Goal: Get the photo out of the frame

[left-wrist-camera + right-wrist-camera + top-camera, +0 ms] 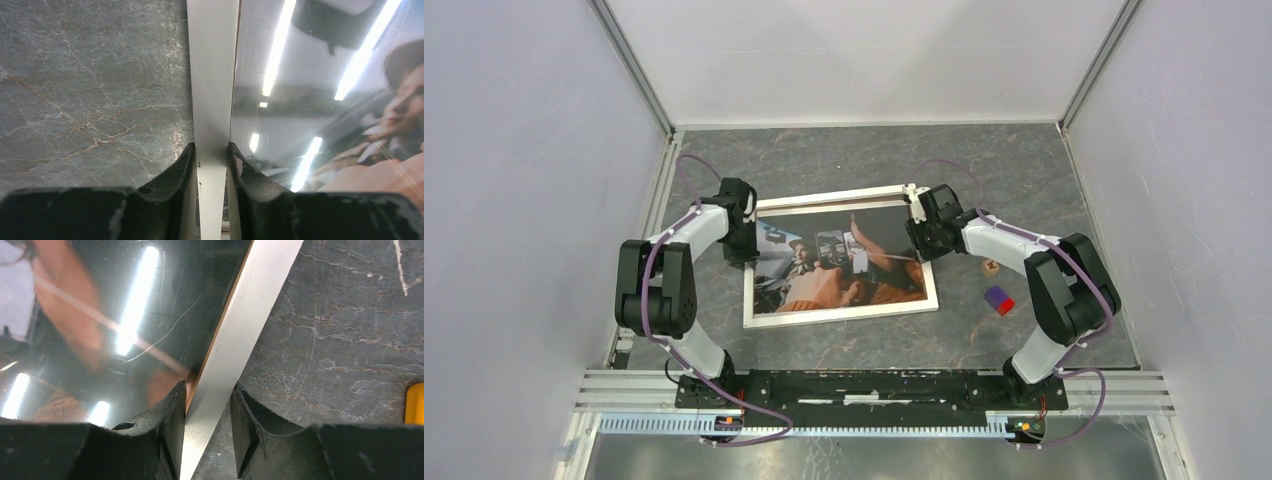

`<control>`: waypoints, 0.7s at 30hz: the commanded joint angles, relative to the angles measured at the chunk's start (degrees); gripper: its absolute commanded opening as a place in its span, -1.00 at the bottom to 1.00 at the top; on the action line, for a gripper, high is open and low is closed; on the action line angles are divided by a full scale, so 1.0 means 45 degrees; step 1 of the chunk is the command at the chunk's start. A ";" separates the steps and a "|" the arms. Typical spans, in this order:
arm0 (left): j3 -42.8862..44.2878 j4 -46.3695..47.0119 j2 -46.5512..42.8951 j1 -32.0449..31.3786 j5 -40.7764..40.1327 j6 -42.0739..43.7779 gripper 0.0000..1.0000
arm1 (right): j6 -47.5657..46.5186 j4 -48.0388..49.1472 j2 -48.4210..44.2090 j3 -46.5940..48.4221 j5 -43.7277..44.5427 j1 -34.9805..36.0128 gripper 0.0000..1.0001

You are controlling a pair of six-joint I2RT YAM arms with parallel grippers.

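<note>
The table [824, 160] is a grey, marble-patterned surface with thin brown veins, clearest in the left wrist view [90, 90] and the right wrist view [340, 340]; plain white walls close it in at the back [864, 60] and on both sides, joined by aluminium strips at the corners; an aluminium rail [874, 385] runs along the near edge, where both arms are bolted.

The frame [844, 315] lies near the middle of the table, front side up, turned slightly askew; the photo [839, 262] is inside it, under glass that mirrors the ceiling strip lights [325, 100].

The left gripper [744, 245] sits at the frame's left side; its fingers [187, 170] are drawn close, pressed against both edges of the white border [212, 75].

The right gripper [921, 240] sits at the frame's right side, near the far corner; its fingers [172, 415] straddle the border [250, 325] with a narrow gap, the inner one over the glass [115, 315], a sliver of table showing beside the outer one; whether they pinch it cannot be told.

To the right of the frame, apart from it, lie a small wooden block [990, 266] and a red-and-blue block [998, 300].
</note>
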 commanded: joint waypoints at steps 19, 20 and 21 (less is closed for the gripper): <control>0.3368 -0.0356 0.1822 -0.0302 0.0419 0.0497 -0.85 | -0.0763 -0.0360 0.1645 0.2373 -0.1217 -0.0838 -0.76; 0.3452 -0.0288 0.1941 -0.0304 0.0395 0.0526 -0.82 | -0.0795 -0.0379 0.1765 0.2462 -0.1225 -0.0892 -0.68; 0.3548 -0.0239 0.2058 -0.0293 0.0283 0.0569 -0.76 | -0.0838 -0.0420 0.1904 0.2623 -0.1267 -0.0929 -0.56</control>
